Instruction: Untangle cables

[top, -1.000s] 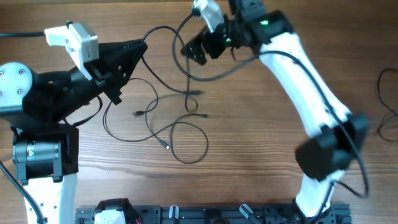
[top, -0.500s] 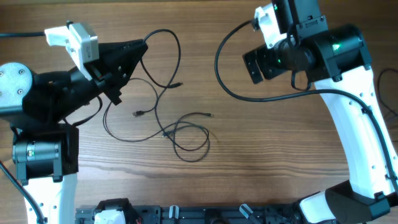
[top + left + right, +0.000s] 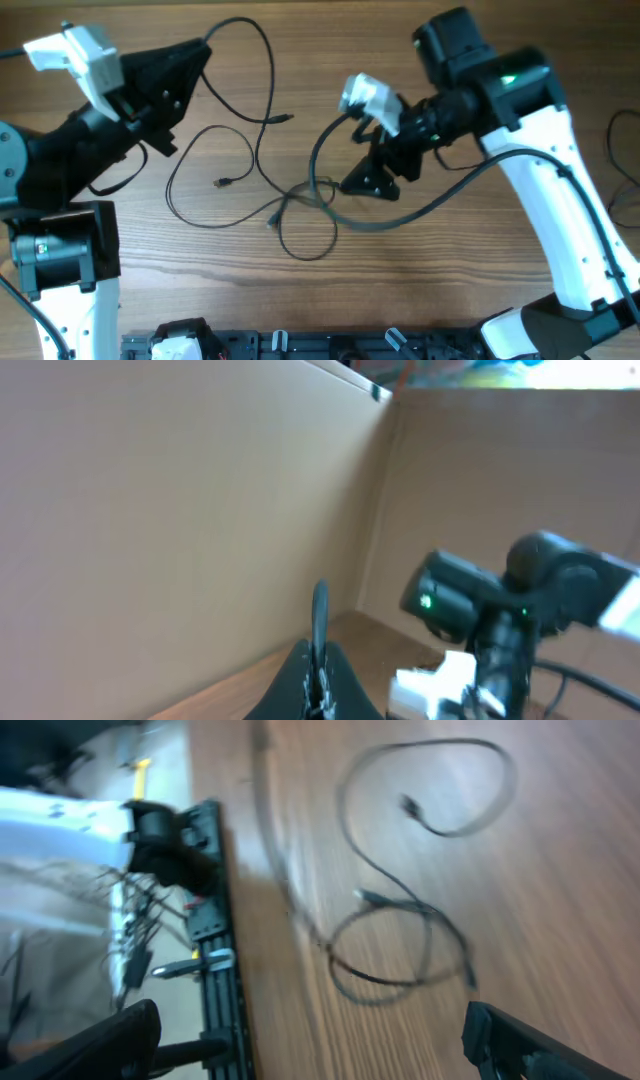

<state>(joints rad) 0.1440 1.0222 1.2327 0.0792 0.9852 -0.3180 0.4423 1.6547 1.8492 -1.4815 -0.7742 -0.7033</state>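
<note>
Several thin black cables lie tangled in the middle of the wooden table: a round loop (image 3: pixel 306 228) and a wider loop with a small plug tip (image 3: pixel 220 183). They also show in the right wrist view (image 3: pixel 400 945). My left gripper (image 3: pixel 196 58) is shut on one cable (image 3: pixel 262 70) that arcs up and over, then runs down into the tangle. In the left wrist view the jaws (image 3: pixel 320 678) pinch that cable (image 3: pixel 319 610). My right gripper (image 3: pixel 363 183) is open and empty, just right of the tangle; its fingers (image 3: pixel 312 1025) are spread wide above the wood.
The right arm's thick black cable (image 3: pixel 430 205) sweeps across the table beside the tangle. A black rail (image 3: pixel 300 345) runs along the front edge and also shows in the right wrist view (image 3: pixel 215 950). More cable lies at the right edge (image 3: pixel 622 150). Cardboard walls (image 3: pixel 180 510) stand behind.
My right arm has swung down from the far side to the middle, beside the tangle. My left gripper has drawn back to the upper left, still holding its cable.
</note>
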